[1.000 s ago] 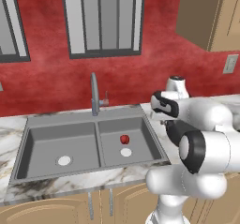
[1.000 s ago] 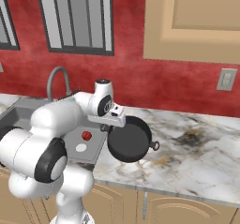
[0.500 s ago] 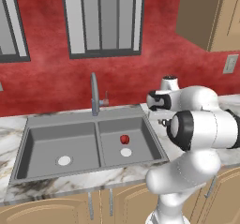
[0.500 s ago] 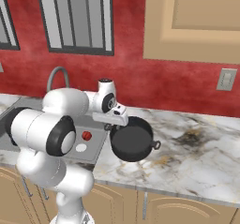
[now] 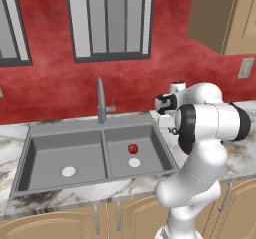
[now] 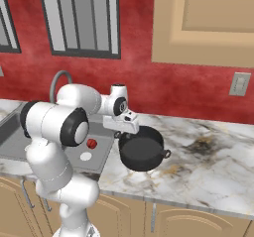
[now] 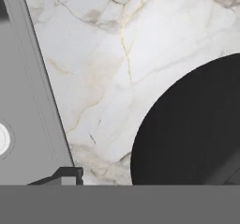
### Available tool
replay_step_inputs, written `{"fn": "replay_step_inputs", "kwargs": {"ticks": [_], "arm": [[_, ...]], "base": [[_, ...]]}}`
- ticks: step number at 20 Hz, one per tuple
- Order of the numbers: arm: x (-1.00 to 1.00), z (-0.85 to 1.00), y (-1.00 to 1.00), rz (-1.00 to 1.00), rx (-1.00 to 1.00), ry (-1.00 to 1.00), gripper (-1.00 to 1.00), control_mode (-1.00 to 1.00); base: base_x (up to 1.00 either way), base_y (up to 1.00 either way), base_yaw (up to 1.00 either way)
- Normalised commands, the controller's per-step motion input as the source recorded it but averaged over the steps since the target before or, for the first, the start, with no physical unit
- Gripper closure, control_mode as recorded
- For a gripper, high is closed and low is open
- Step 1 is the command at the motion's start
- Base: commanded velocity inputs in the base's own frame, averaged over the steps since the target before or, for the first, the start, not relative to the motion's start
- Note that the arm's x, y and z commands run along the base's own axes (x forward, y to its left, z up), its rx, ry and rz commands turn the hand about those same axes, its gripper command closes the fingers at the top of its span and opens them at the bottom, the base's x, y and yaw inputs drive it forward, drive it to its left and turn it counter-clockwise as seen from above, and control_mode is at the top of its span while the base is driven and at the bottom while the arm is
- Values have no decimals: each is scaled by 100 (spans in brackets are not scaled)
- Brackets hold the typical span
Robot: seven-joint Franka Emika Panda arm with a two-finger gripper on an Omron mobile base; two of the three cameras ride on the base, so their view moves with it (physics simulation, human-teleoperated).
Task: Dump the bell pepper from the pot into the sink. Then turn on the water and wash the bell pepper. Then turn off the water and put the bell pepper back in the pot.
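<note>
The red bell pepper (image 5: 132, 148) lies in the right basin of the grey sink (image 5: 90, 133), just behind its pale drain; it also shows as the bell pepper (image 6: 92, 143) in the right base view. The black pot (image 6: 143, 149) stands upright on the marble counter just right of the sink. My gripper (image 6: 124, 127) hangs over the pot's left rim. In the hand view the gripper (image 7: 150, 178) is open. Its left fingertip (image 7: 66, 175) stands clear of the dark pot (image 7: 192, 129), with bare marble between them.
The faucet (image 5: 101, 100) rises behind the divider between the two basins. The marble counter (image 6: 208, 161) stretches to the right of the pot, with a wall outlet (image 6: 240, 84) above it. Wooden cabinets hang overhead.
The pot has gone from tilted over the sink edge to standing upright on the counter. The hand has swung right with it, and the fingers have spread apart.
</note>
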Motion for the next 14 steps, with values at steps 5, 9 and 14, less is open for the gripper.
{"fn": "replay_step_inputs", "kwargs": {"ticks": [5,9,14], "arm": [[0,-46,-4,0,0,5,-100,-100],[0,-30,-7,0,0,3,-100,-100],[-3,-3,-4,0,0,0,-100,-100]], "base": [[0,0,0],[0,0,0],[0,0,0]]}}
